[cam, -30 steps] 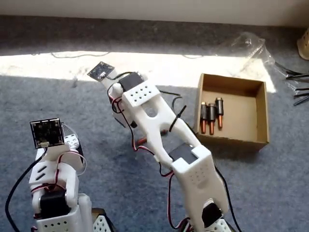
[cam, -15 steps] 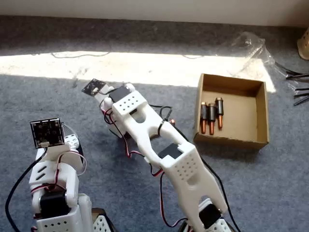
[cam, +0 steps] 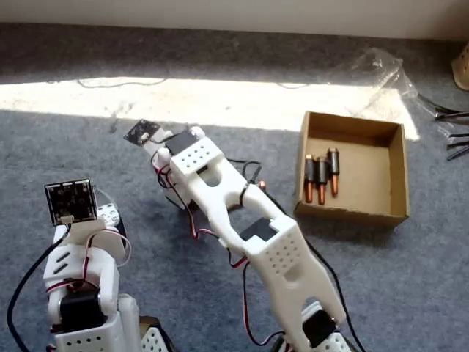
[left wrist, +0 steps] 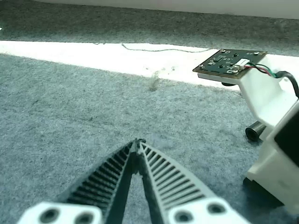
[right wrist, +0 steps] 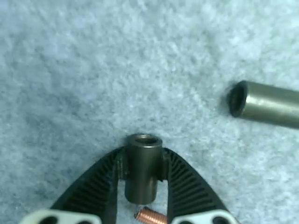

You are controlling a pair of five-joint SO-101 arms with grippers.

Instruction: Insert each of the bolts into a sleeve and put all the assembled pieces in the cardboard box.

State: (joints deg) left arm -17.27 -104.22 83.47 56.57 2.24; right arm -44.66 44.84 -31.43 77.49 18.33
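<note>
One cardboard box (cam: 350, 210) is counted, and three assembled pieces (cam: 321, 178) are counted inside it (each a bolt in a sleeve). Outside the box, two separate sleeves are seen in the right wrist view — a gripped sleeve (right wrist: 142, 163) and a free sleeve (right wrist: 268, 110). One further bolt (right wrist: 149, 216) is made out — its copper thread is shown. One clear plastic bag (cam: 377, 67) is counted.

No readable text, no labels or numbers, nothing legible on any surface.
</note>
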